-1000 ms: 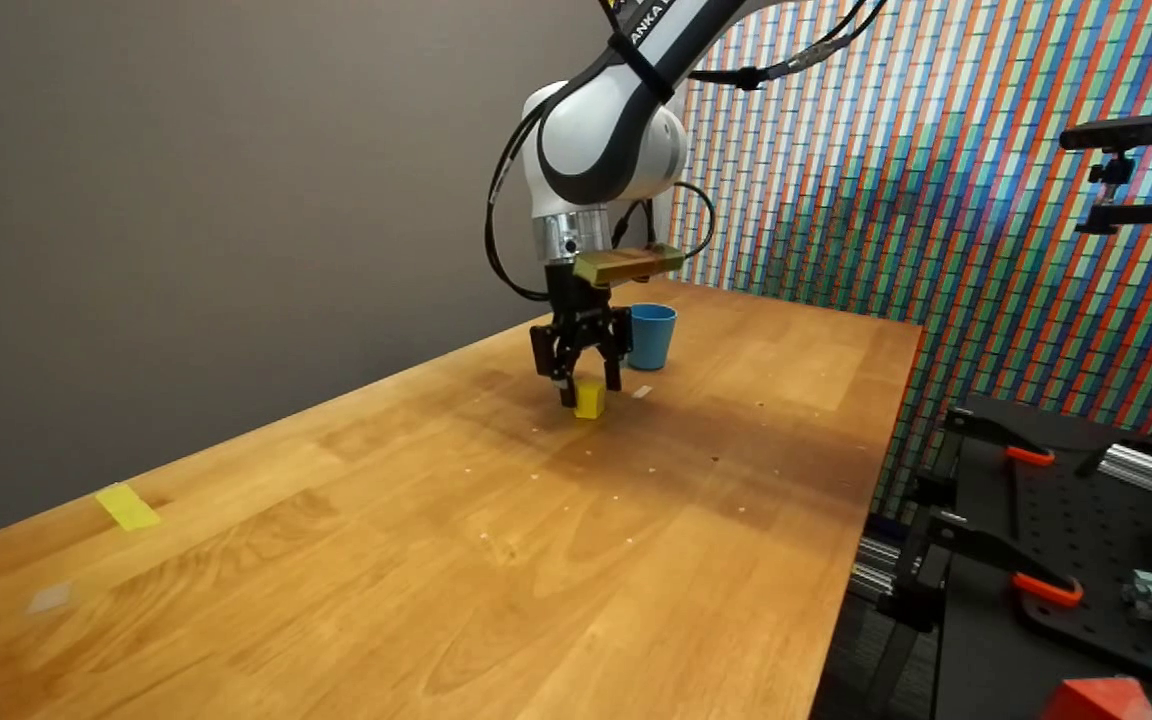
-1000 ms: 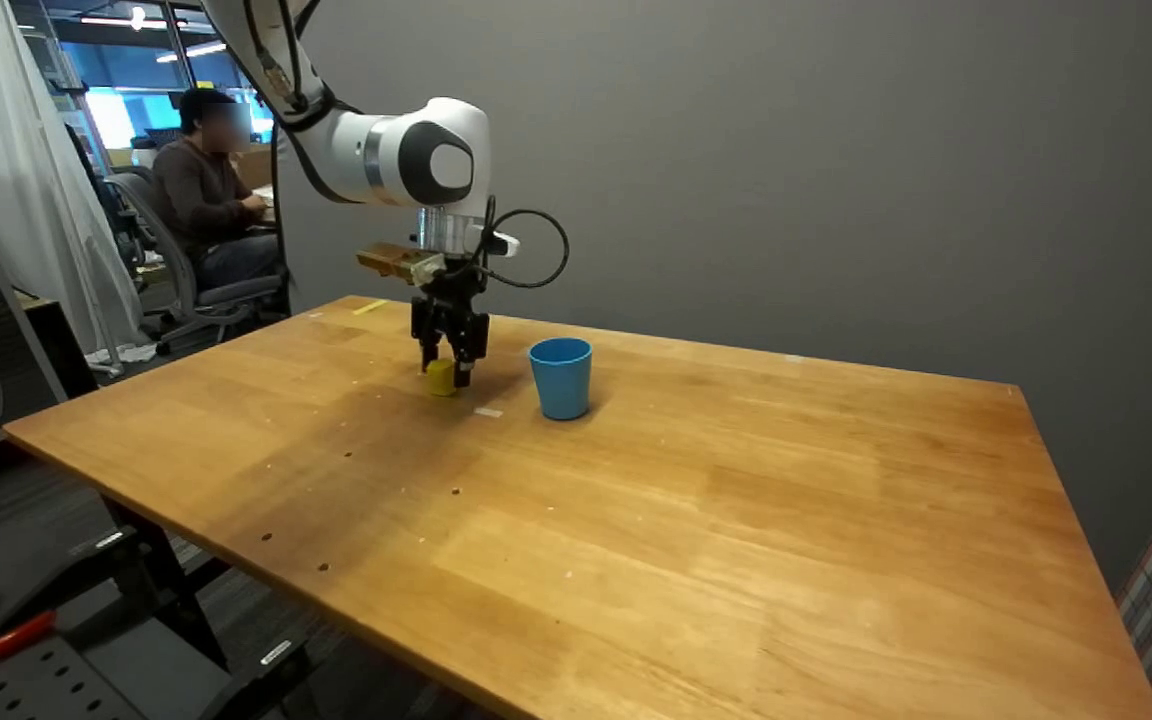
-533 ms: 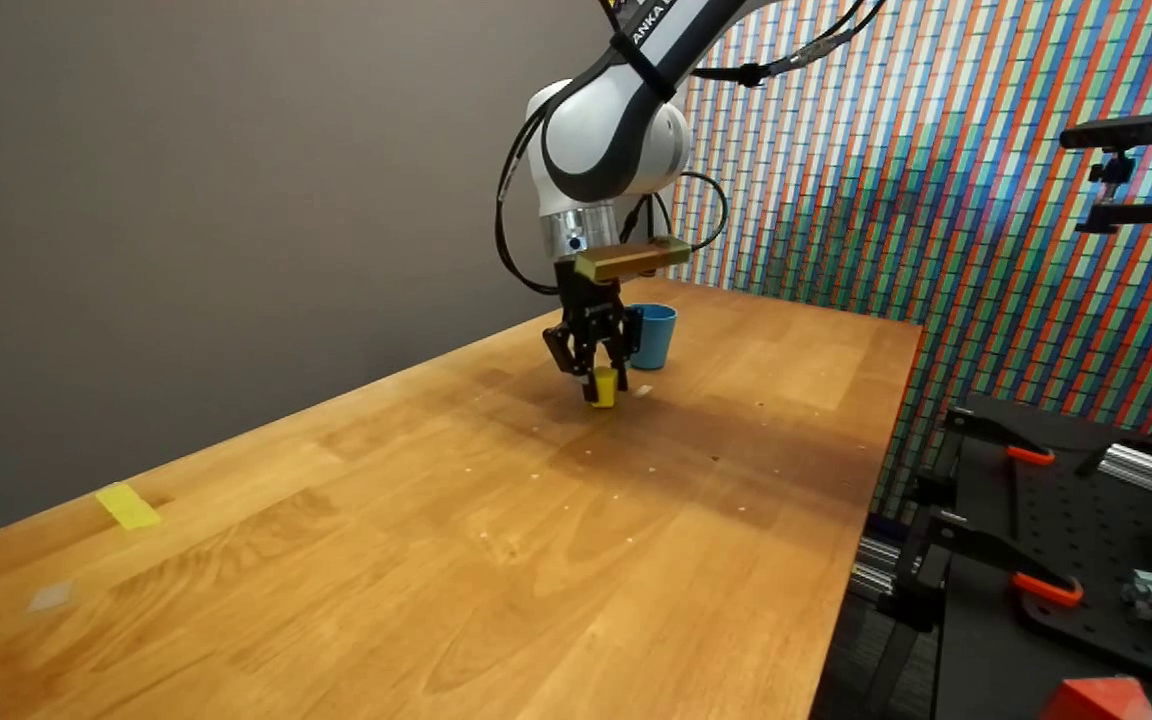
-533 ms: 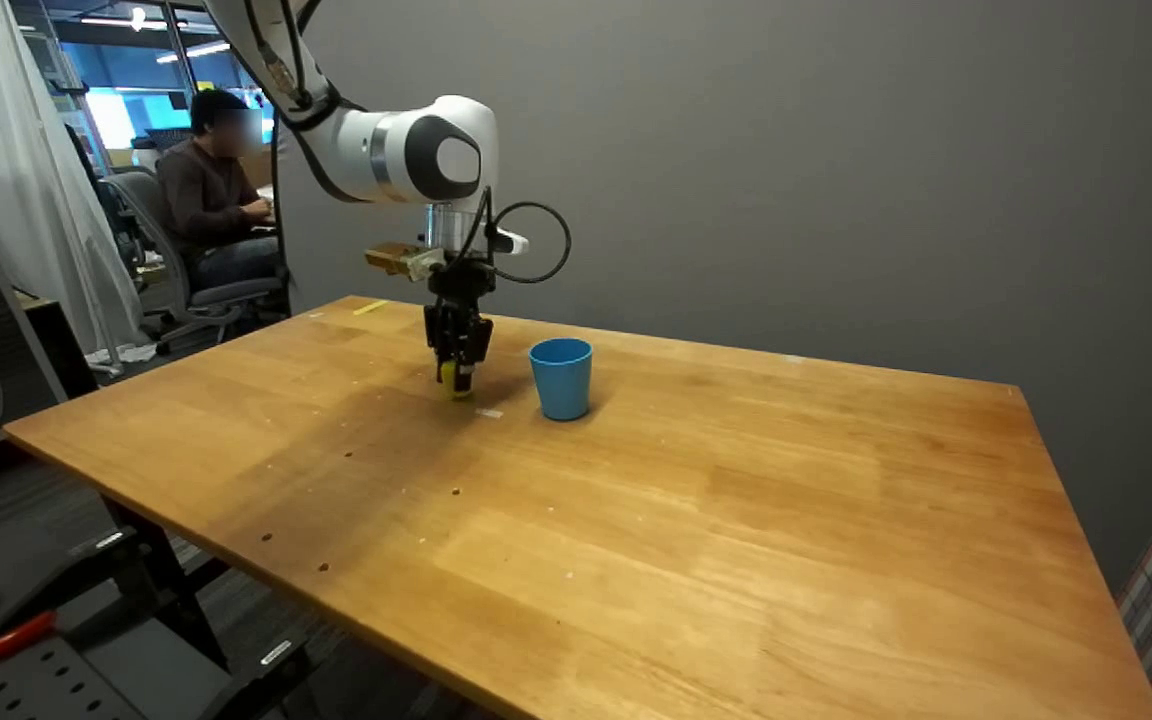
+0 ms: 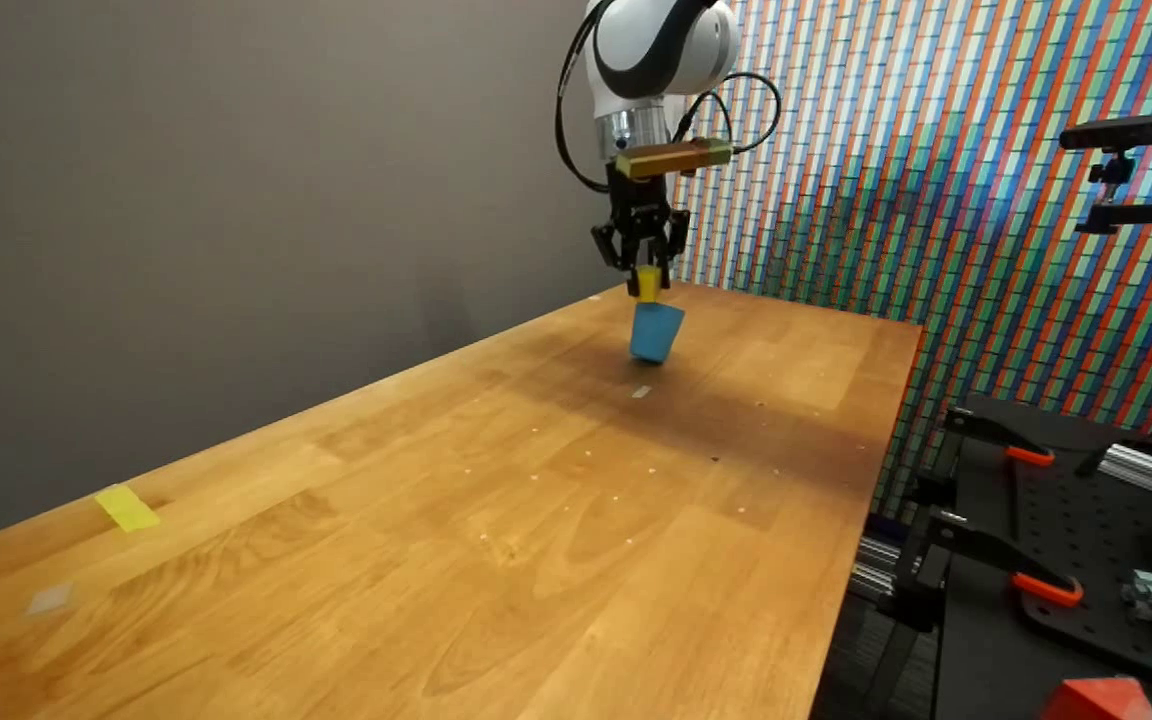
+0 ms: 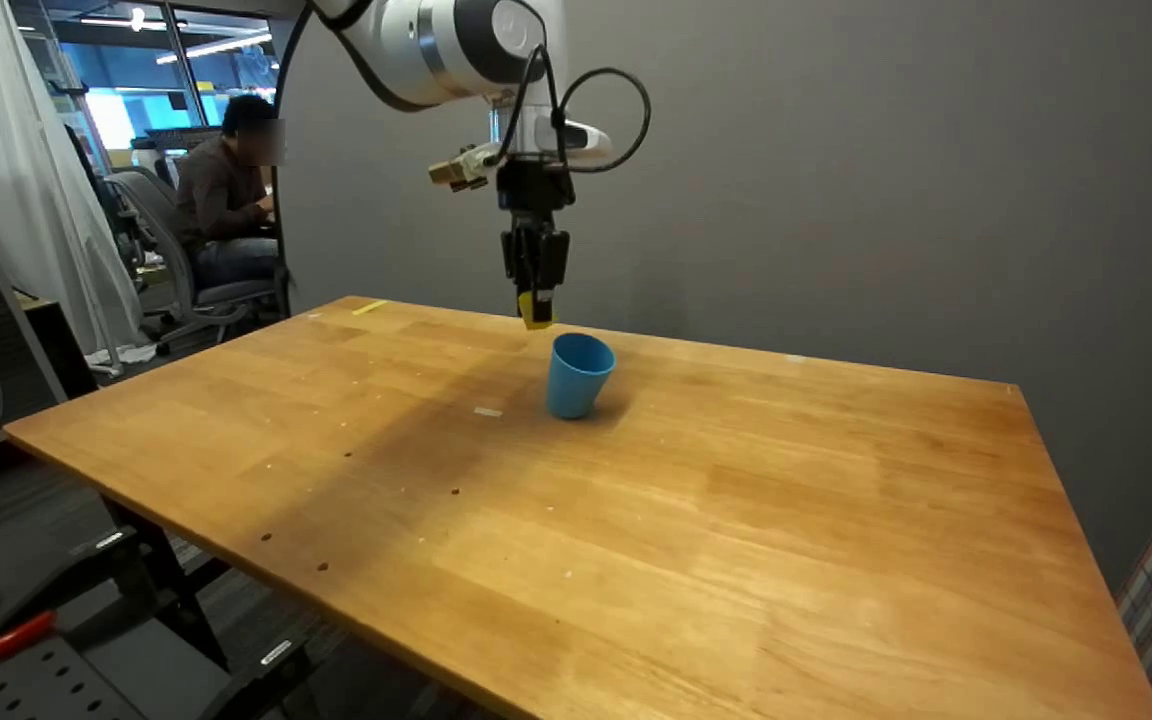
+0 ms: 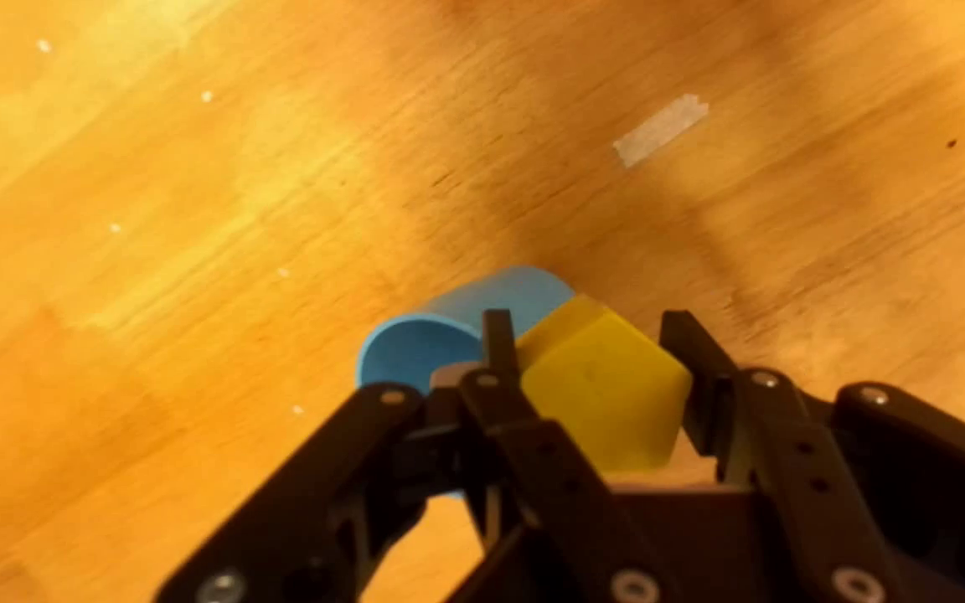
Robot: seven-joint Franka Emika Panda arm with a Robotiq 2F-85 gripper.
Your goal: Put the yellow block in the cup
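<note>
The small, chunky bright yellow block (image 7: 604,389) is raised clear of the wooden table (image 6: 786,520), clasped on opposite sides by the black two-fingered gripper (image 5: 649,284), whose fingers are closed in as far as the block allows. Its underside reaches just past the fingertips, which should let it enter an opening ahead of them, and the height looks chosen to clear a rim. Near the gripper and lower than it is the blue, round, open-topped cup (image 6: 576,385), tilted rather than square on its base; in an exterior view its mouth leans away from the gripper, and a narrow gap shows between block and rim. Nothing visible props it, so it is probably unsteady. The wrist view sets the block against the cup's outer wall, with the mouth to one side of the fingers, so releasing here would likely miss; the next move calls for centring over the mouth, ideally with the cup upright. That tilted rim and wall are what stand most in the way. Beyond the cup, a pale tape strip (image 7: 661,131) lies flat below the gripper's level, and a flat yellow tape patch (image 5: 127,507) lies well apart from it, both too thin to hinder. A plain grey wall (image 6: 836,200) rises behind the gripper.
</note>
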